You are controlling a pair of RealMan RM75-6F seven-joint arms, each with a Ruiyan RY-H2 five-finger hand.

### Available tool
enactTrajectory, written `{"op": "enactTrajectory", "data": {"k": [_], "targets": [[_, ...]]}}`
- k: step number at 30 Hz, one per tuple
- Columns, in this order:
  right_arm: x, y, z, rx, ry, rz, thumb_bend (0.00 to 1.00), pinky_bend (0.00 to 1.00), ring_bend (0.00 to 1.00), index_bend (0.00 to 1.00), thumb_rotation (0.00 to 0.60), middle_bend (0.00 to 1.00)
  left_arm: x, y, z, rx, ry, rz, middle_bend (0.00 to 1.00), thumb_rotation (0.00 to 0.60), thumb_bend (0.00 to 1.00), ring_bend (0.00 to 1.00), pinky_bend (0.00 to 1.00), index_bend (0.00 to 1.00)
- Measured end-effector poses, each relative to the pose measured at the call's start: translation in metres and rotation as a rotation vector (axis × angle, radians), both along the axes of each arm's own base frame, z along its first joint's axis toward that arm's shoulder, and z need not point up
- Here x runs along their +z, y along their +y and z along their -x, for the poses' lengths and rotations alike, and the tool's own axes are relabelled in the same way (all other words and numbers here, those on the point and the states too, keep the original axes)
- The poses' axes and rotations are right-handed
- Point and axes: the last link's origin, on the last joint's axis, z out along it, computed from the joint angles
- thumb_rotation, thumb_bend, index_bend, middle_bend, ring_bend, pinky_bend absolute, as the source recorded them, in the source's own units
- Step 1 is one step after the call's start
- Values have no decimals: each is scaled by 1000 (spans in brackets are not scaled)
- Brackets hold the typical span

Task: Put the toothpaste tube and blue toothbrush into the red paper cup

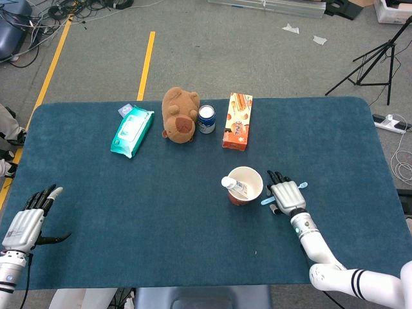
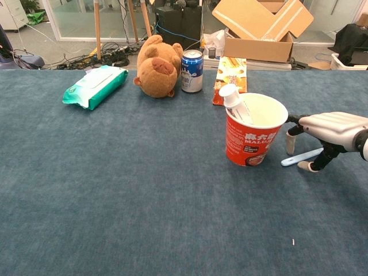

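The red paper cup (image 1: 245, 185) (image 2: 255, 138) stands upright right of the table's middle. The white toothpaste tube (image 1: 232, 185) (image 2: 232, 101) leans inside it, cap up at the left rim. The blue toothbrush (image 1: 267, 201) (image 2: 302, 157) lies flat on the cloth just right of the cup. My right hand (image 1: 286, 193) (image 2: 328, 126) hovers palm down over the brush's middle, fingers spread, fingertips behind the brush and the thumb in front of it, gripping nothing. My left hand (image 1: 29, 219) hovers open at the table's front left corner, far from the objects.
Along the back stand a green wet-wipes pack (image 1: 132, 131), a brown plush animal (image 1: 179, 114), a blue can (image 1: 206, 119) and an orange snack box (image 1: 237, 120). The blue tablecloth (image 1: 161, 212) edge nearest me runs under my right forearm, well short of the hand.
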Motion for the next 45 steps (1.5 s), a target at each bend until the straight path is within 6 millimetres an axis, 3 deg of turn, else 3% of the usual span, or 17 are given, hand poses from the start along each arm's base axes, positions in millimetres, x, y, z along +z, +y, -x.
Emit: {"op": "enactTrajectory", "data": {"k": [23, 45], "targets": [[-10, 0, -2, 3, 13, -7, 274, 208, 0, 475, 600, 0, 1, -2, 3, 7, -8, -5, 0, 600, 0, 0, 0, 0], [-12, 0, -1, 6, 27, 10, 286, 208, 0, 577, 600, 9, 1, -2, 3, 7, -10, -5, 0, 600, 0, 0, 0, 0]]}}
